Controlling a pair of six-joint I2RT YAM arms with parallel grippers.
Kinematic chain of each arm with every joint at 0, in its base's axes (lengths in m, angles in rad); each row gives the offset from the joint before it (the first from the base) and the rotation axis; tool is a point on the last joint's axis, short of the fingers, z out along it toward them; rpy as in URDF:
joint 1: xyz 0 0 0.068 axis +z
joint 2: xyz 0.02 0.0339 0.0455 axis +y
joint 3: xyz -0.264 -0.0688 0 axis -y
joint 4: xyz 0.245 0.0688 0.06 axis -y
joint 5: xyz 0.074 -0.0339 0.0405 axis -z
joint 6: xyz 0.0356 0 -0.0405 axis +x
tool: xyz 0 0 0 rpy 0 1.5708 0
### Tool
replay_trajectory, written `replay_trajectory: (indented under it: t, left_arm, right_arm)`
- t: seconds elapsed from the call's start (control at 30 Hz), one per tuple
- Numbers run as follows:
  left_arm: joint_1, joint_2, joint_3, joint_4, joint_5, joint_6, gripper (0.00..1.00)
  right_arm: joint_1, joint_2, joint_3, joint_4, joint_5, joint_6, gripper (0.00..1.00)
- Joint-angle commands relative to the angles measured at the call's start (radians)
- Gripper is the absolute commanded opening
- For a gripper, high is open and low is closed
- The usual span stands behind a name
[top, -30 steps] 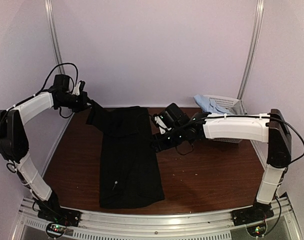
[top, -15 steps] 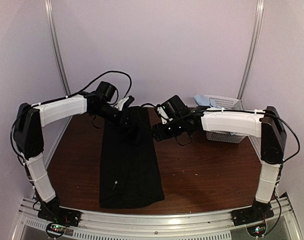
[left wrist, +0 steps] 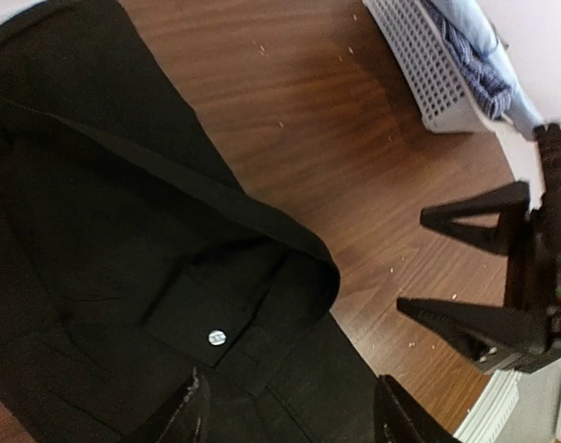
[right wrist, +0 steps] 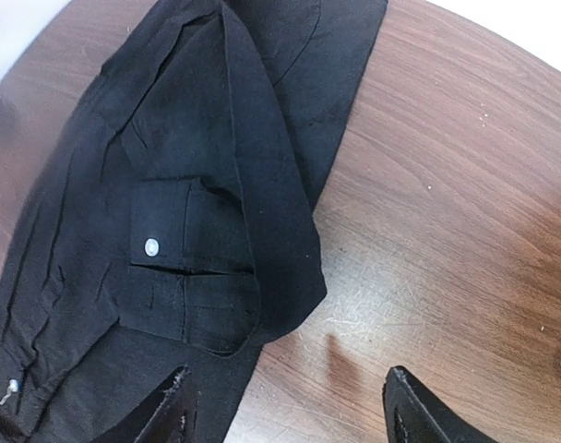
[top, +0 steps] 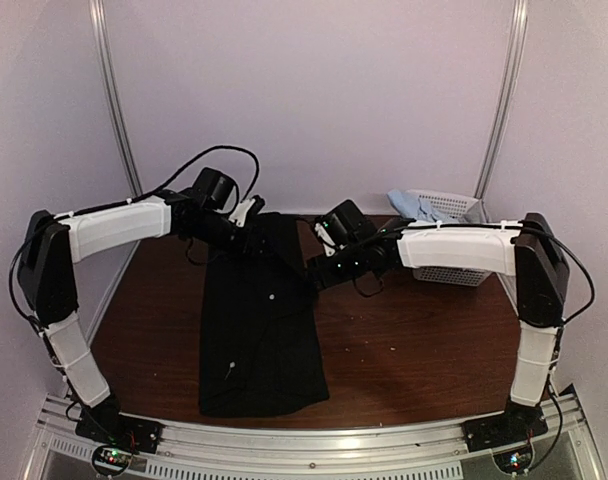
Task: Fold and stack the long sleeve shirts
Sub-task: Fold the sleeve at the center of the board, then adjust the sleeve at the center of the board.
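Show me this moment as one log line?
phase: sleeve fold | black shirt: flat, cuff folded onto body | left gripper: open, over shirt | right gripper: open, empty

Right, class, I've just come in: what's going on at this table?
The robot is partway through folding a black shirt, which lies lengthwise on the table. The shirt is already a narrow strip, with a buttoned cuff lying on top. The left gripper hovers over the shirt's far end and the right gripper near its right edge. Both are open and hold nothing. A pale blue shirt and a patterned shirt sit in the white basket at the far right.
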Motion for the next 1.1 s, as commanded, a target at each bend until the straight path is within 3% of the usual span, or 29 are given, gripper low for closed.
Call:
replay_trajectory:
  t: [0.0,0.17,0.37,0.5,0.77,1.07]
  left_arm:
    - [0.087,-0.094,-0.086,0.123,-0.086,-0.150,0.61]
    - [0.193,-0.127,-0.191,0.186,-0.027,-0.199,0.59]
    - [0.220,-0.123,-0.219,0.206,0.017,-0.175,0.59]
    - [0.211,-0.118,-0.231,0.232,0.064,-0.166,0.58]
    - [0.140,-0.074,-0.212,0.286,0.036,-0.199,0.58]
    - [0.123,0.014,-0.155,0.265,-0.128,-0.235,0.58]
  right_arm:
    - [0.078,0.078,0.085,-0.026,0.091,-0.062,0.71]
    - [0.158,0.220,0.245,-0.079,0.126,-0.079,0.70]
    - [0.187,0.370,0.453,-0.205,0.197,-0.036,0.69]
    - [0.188,0.299,0.375,-0.187,0.202,0.009,0.68]
    - [0.172,0.053,0.034,-0.033,0.197,0.135,0.68]
    - [0.101,0.136,0.066,-0.007,0.091,0.140,0.72]
